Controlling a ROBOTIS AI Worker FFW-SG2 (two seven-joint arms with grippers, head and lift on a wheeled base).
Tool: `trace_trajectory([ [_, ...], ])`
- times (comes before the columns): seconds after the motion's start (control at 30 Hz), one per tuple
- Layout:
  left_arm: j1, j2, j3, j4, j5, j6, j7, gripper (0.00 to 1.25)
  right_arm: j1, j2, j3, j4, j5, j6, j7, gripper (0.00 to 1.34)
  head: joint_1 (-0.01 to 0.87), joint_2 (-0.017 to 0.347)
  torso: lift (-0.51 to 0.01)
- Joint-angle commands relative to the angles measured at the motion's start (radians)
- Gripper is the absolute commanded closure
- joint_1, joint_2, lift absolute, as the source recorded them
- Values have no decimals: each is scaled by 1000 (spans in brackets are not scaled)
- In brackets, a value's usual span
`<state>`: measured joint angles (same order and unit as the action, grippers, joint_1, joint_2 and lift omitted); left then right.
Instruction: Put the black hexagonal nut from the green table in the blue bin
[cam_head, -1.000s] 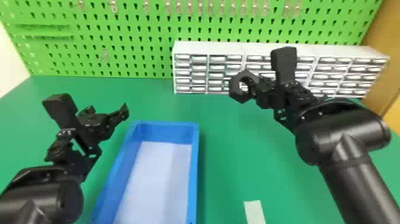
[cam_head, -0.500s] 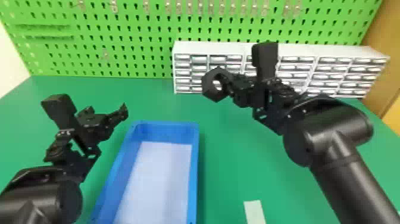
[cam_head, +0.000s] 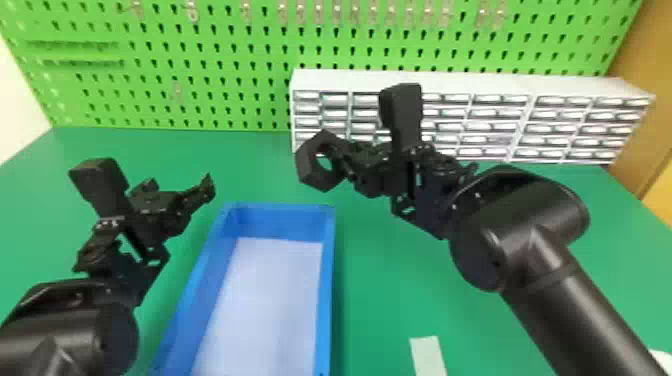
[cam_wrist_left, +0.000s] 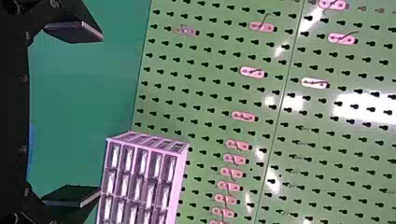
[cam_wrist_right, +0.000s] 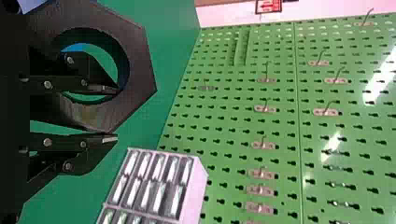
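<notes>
Up in the air, just beyond the far right corner of the blue bin (cam_head: 327, 280), the right gripper (cam_head: 345, 167) holds the black hexagonal nut (cam_head: 306, 162) at its tip. In the right wrist view, the right gripper (cam_wrist_right: 116, 114) is shut on one side of the nut (cam_wrist_right: 140, 65), with one finger through its hole and the other outside. The left gripper (cam_head: 182, 192) is parked left of the bin; in the left wrist view the left gripper (cam_wrist_left: 100, 116) is open, its two fingers wide apart and nothing between them.
A white drawer cabinet (cam_head: 475, 85) stands at the back of the green table (cam_head: 380, 295), in front of a green pegboard (cam_head: 210, 65). A pale strip (cam_head: 428, 356) lies on the table right of the bin, near the front edge.
The right arm has carried the nut leftward and somewhat nearer, from in front of the cabinet toward the bin's far end. The left arm has stayed where it was.
</notes>
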<state>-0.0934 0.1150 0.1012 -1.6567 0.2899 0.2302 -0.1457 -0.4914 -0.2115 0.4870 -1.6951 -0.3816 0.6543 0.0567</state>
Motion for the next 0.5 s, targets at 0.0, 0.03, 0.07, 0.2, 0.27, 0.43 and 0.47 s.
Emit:
trace_trajectory([
  [0.0,0,0,2,0,-2,0,0,128,-6,0,33,0,-19,5,0,921,666,32,-100],
  [0.03,0,0,2,0,-2,0,0,128,-6,0,42,0,-23,5,0,921,666,32,-100],
  [0.07,0,0,2,0,-2,1,0,128,-6,0,48,0,-26,7,0,921,666,32,-100],
  [0.2,-2,0,2,2,-3,3,0,128,-7,1,67,0,-40,13,0,921,666,32,-100],
  [0.27,-2,0,2,0,-3,3,0,128,-6,1,74,0,-48,18,0,921,666,32,-100],
  [0.43,0,0,3,2,-3,3,0,128,-6,0,101,0,-71,18,0,921,666,32,-100],
  [0.47,0,0,3,2,-3,5,0,128,-6,-2,104,0,-76,18,0,921,666,32,-100],
])
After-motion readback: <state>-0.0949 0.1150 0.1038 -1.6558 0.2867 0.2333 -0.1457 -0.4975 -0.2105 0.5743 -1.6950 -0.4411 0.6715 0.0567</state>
